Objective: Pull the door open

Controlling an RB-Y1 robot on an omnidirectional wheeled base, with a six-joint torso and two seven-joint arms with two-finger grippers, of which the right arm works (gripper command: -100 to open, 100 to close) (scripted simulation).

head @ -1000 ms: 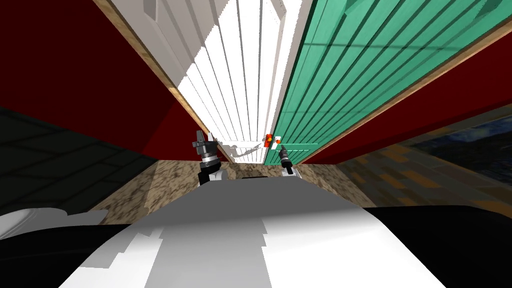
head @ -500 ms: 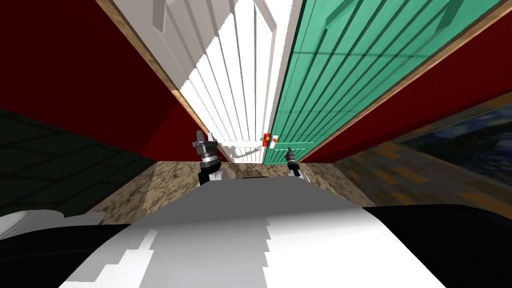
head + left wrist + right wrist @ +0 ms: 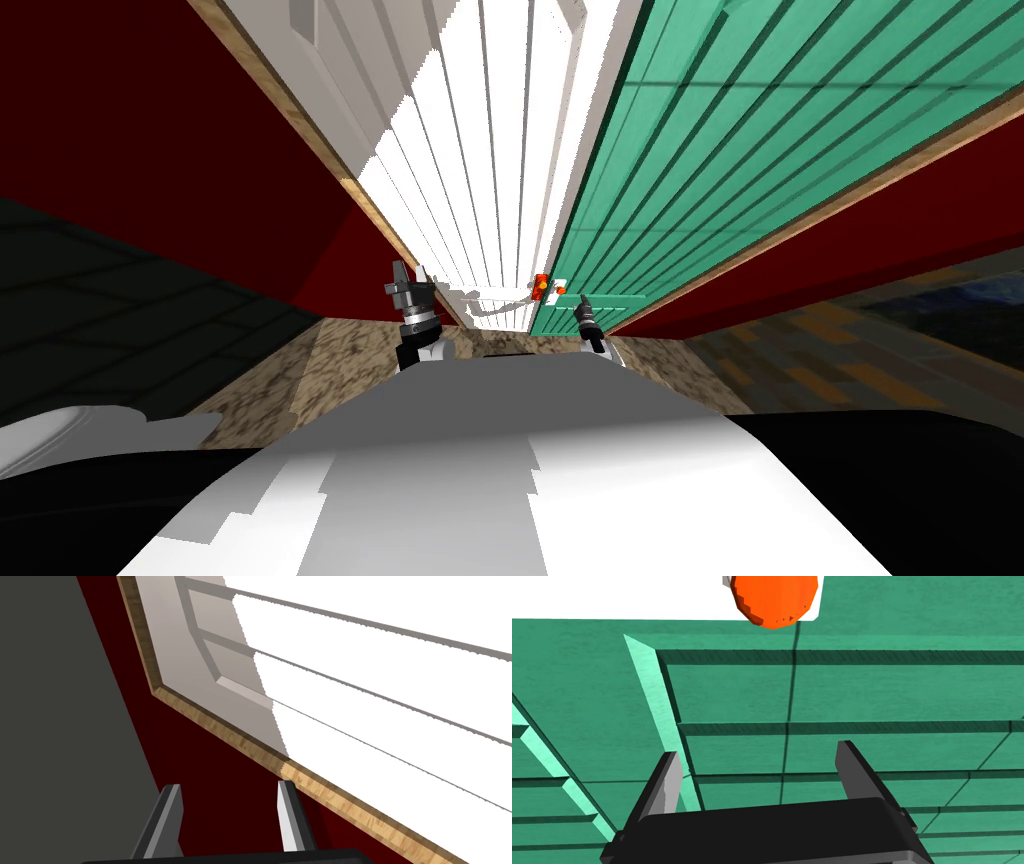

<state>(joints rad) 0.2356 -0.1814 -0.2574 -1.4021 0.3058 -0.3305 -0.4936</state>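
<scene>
hovering just short of the orange knob on the green door, the right end effector is gaping open, holding nothing; grasping and pulling are remaining.

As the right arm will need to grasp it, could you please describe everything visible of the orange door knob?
The orange knob is a rounded, faceted, matte ball at the edge of the green door, beside the white door. It lies ahead of the right gripper, beyond its open jaws, and nothing touches it.

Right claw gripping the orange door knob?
No: the right claw stands open before the green panelled door, with the round orange knob beyond its fingertips, untouched.
</scene>
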